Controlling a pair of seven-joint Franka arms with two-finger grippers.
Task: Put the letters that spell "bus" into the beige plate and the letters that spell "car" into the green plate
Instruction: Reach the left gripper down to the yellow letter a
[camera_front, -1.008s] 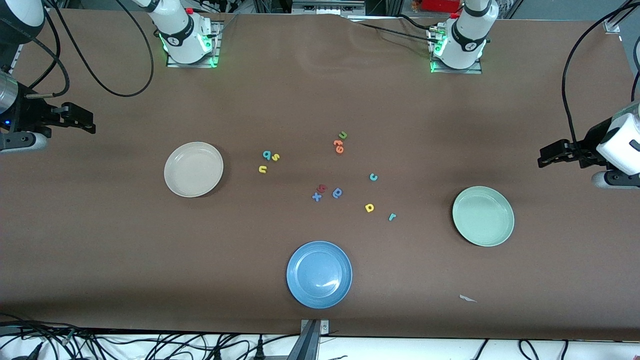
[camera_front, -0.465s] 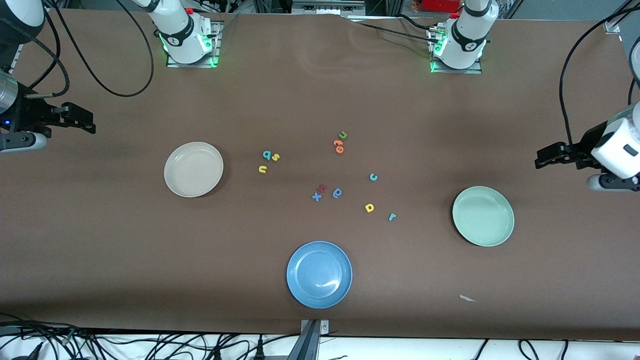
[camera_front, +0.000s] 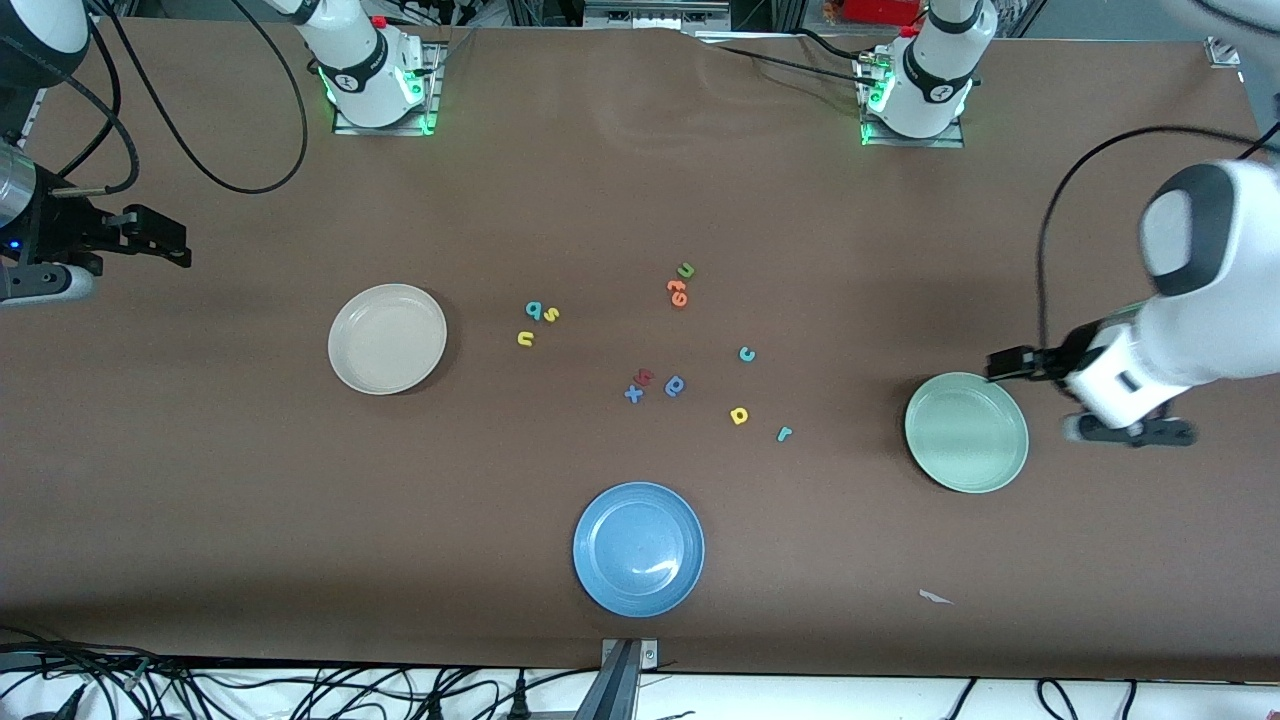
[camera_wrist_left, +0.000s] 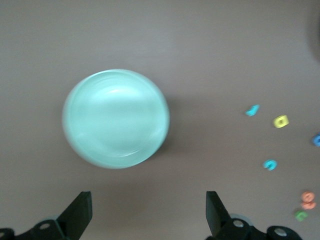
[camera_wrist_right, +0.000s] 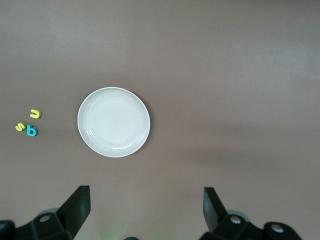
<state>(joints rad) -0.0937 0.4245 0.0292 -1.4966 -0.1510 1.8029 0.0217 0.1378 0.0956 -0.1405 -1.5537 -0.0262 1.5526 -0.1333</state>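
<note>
With both grippers' fingers apart, we should carry our left gripper (camera_front: 1000, 364) from the green plate (camera_front: 966, 432) toward the teal r (camera_front: 784, 433), descending squarely.

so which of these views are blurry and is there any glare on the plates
Left wrist view: smeared, the green plate and the small letters soft-edged. Front view: the left arm's white link is blurred over the table by the green plate, the rest sharp, with a bright highlight on the blue plate. Right wrist view: sharp and evenly lit, the beige plate without hard glare.
</note>
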